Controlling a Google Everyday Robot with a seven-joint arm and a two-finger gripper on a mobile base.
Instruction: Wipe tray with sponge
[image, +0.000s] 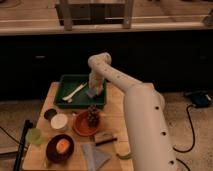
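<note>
The dark green tray (64, 98) lies at the far side of the wooden table. A white utensil (75, 93) lies in it, left of centre. My gripper (94, 89) reaches down into the tray's right part from the white arm (120, 82). The small blue-grey sponge (91, 93) sits right under the gripper, on the tray floor.
An orange plate (81, 127) with a pine cone (92, 116) stands in front of the tray. A tan block with a dark top (105, 138), a grey-blue cloth (95, 156), a dark bowl with an orange fruit (60, 147), a white lid (59, 122) and a green cup (34, 136) fill the near side.
</note>
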